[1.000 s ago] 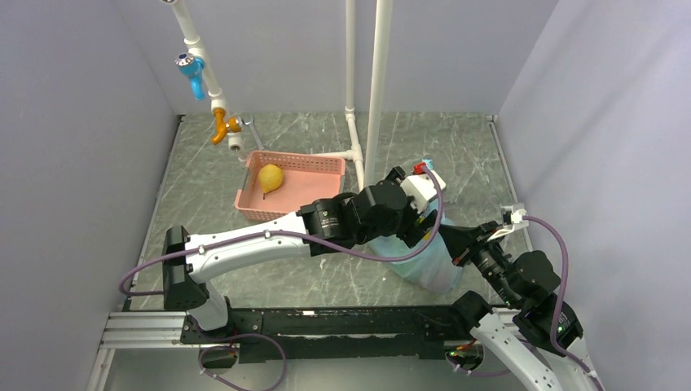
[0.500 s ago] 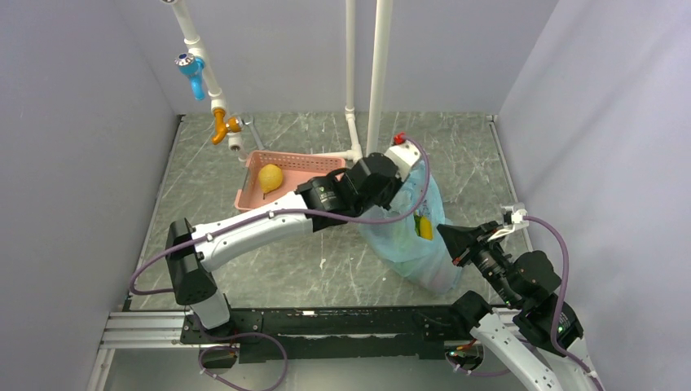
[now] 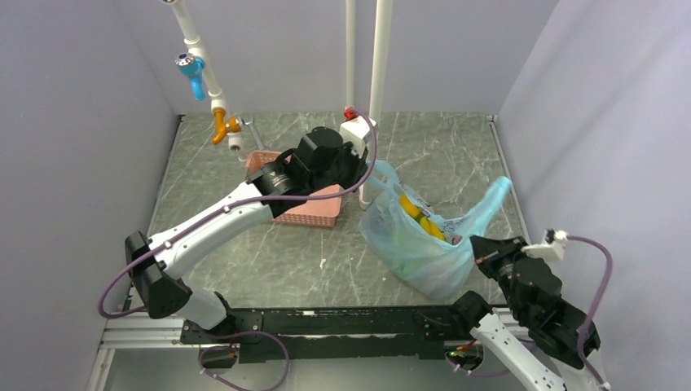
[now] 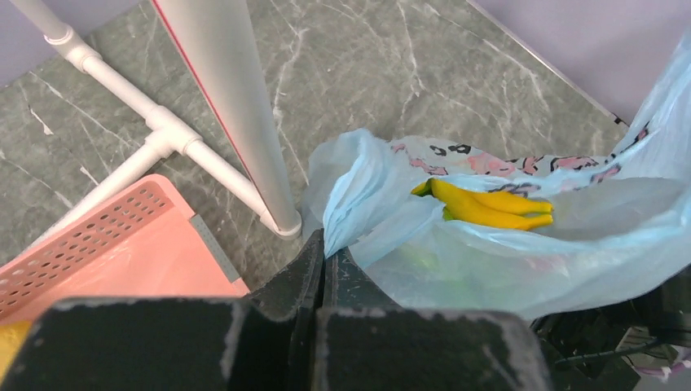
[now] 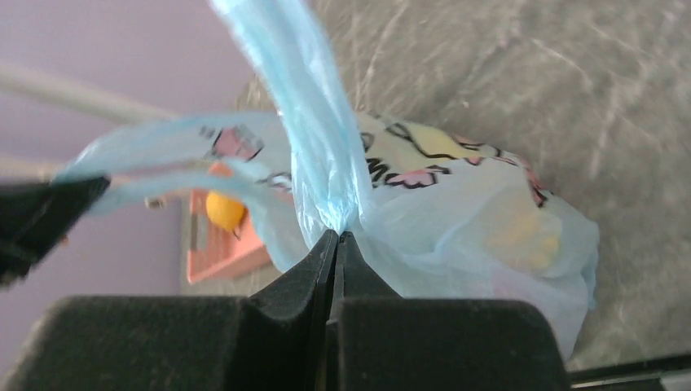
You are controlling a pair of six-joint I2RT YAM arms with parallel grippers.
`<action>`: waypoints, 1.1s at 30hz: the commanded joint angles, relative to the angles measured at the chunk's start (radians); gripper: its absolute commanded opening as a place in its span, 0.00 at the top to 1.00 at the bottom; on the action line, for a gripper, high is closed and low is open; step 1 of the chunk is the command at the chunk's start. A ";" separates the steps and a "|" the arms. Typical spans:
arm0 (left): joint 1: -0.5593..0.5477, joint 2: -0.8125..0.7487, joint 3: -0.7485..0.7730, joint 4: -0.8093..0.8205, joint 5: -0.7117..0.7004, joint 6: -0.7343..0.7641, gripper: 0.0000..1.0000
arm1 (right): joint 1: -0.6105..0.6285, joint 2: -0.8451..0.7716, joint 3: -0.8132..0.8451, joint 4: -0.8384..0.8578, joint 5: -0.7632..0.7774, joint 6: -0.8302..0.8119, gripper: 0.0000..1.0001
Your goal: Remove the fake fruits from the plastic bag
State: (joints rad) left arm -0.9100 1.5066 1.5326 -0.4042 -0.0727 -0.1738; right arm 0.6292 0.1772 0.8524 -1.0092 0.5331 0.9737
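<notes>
The light-blue plastic bag (image 3: 415, 248) lies right of centre, its mouth stretched wide between both grippers. My left gripper (image 3: 364, 173) is shut on the bag's left handle (image 4: 350, 191), its tips (image 4: 324, 244) pinching the plastic. My right gripper (image 3: 471, 242) is shut on the bag's right edge (image 5: 338, 204), where the other handle (image 3: 493, 199) sticks up. Yellow bananas (image 3: 420, 218) (image 4: 485, 208) show in the opening. A faint green shape (image 4: 424, 261) shows through the plastic. A yellow pear (image 5: 224, 210) lies in the pink basket (image 5: 228, 257); my left arm hides it from above.
The pink lattice basket (image 3: 314, 210) sits just left of the bag, under my left arm. A white upright pipe (image 3: 376, 90) with a floor tee (image 4: 163, 134) stands right behind the bag. A pipe with blue and orange taps (image 3: 204, 81) runs at the back left. Walls enclose three sides.
My left gripper has shut on the bag's left handle and drawn it back and left. The right arm pulled toward the near right. The bag's mouth opened and the bananas came into view.
</notes>
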 commanded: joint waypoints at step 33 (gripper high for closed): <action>0.033 -0.111 -0.004 -0.074 0.131 0.072 1.00 | 0.074 0.726 0.695 -0.138 -0.279 -0.832 0.09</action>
State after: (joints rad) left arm -0.8764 1.4525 1.5364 -0.5205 0.0483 -0.0906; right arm 0.6964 0.7238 1.5387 -1.0534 0.3679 0.3183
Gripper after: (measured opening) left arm 0.014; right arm 0.954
